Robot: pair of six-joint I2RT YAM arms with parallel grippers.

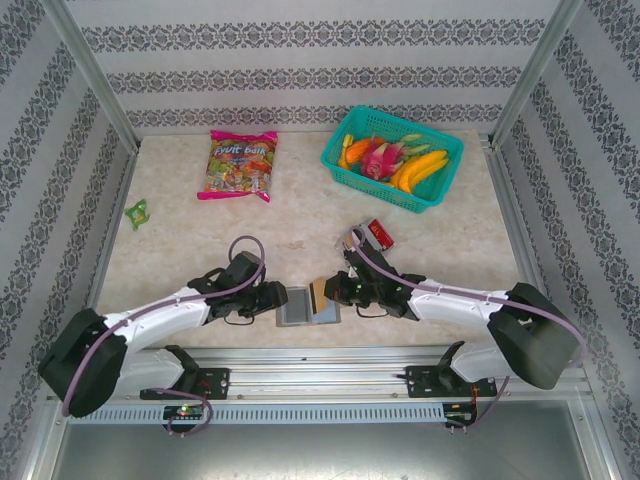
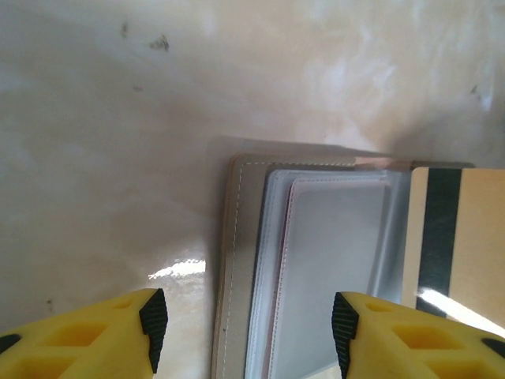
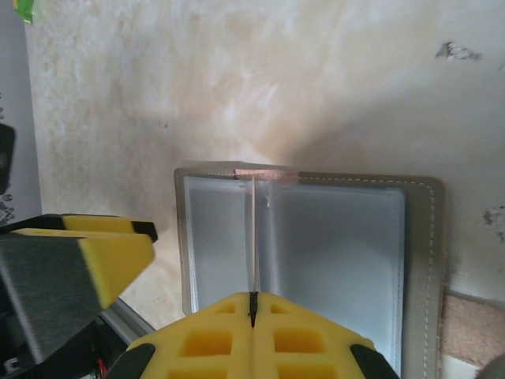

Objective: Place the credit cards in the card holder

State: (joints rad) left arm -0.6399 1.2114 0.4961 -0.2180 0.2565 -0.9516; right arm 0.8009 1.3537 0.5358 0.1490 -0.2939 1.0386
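The card holder (image 1: pixel 297 306) lies open on the table between the two grippers, its pale blue-gray sleeves facing up (image 2: pixel 316 260) (image 3: pixel 339 253). My right gripper (image 1: pixel 335 290) (image 3: pixel 253 304) is shut on a tan credit card with a black stripe (image 1: pixel 318 293) (image 2: pixel 454 237). The card stands on edge (image 3: pixel 254 237) over the holder's middle fold. My left gripper (image 1: pixel 275 300) (image 2: pixel 246 332) is open and straddles the holder's left edge without holding anything. A red credit card (image 1: pixel 379 234) lies on the table behind the right arm.
A green basket of fruit (image 1: pixel 392 157) stands at the back right and a candy bag (image 1: pixel 240 165) at the back left. A small green item (image 1: pixel 137 212) lies by the left wall. A metal rail (image 1: pixel 320 355) runs along the near edge.
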